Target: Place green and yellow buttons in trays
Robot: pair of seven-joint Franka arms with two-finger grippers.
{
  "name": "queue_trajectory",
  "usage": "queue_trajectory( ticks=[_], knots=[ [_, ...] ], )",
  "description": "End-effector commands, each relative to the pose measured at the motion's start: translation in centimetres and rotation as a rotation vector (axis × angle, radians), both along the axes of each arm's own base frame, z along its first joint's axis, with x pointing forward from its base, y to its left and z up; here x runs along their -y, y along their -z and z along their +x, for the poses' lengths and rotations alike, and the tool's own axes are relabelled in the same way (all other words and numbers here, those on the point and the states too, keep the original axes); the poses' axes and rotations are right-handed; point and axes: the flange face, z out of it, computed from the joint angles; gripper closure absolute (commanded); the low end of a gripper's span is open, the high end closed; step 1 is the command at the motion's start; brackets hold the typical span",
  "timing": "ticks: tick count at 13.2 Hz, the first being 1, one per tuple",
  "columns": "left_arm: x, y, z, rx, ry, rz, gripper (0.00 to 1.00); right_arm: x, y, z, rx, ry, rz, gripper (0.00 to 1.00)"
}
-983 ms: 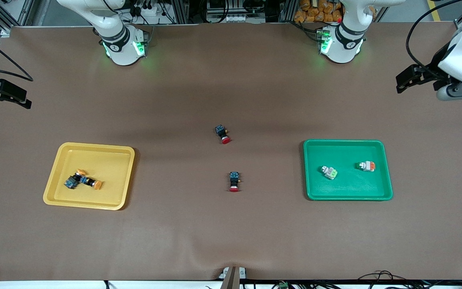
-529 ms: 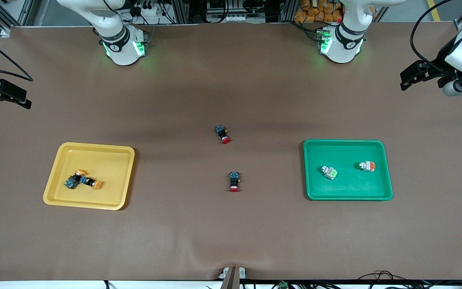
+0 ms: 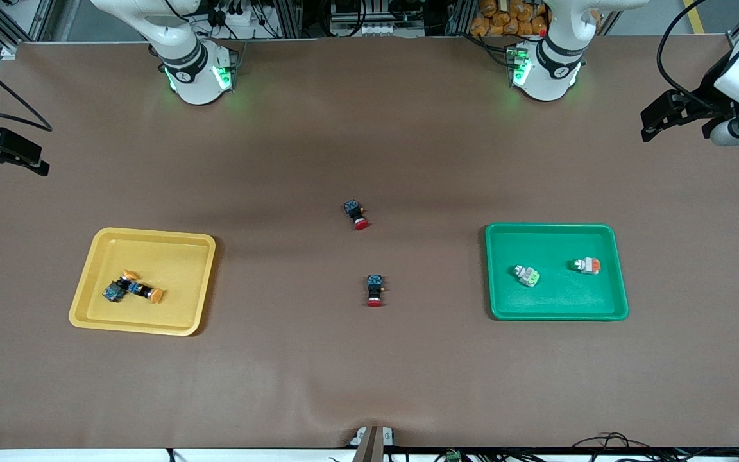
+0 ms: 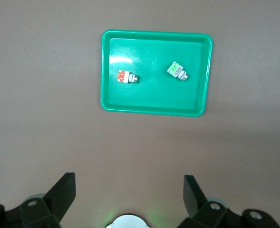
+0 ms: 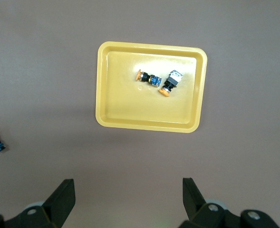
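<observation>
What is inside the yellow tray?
The yellow tray holds two black switches with orange-yellow caps, lying side by side and apparently touching, in the part nearer the front camera. Nothing covers them; the rest of the tray floor is bare.

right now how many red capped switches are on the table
2, both on the bare brown mat between the trays: one black-bodied switch with a red round cap farther from the front camera, the other nearer. None seem hidden.
</observation>
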Motion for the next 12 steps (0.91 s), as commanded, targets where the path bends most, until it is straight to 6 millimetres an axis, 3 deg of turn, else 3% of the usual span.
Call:
queue_trajectory(
  ticks=[1, 12],
  knots=[
    [0.01, -0.67, -0.20, -0.005, 0.016, -0.018, 0.00, -0.21, -0.25, 0.16, 0.007, 0.014, -0.002, 0.00],
    [-0.34, -0.46, 0.26, -0.014, 0.006, -0.018, 0.00, -0.13, -0.01, 0.25, 0.003, 0.015, -0.002, 0.00]
  ],
)
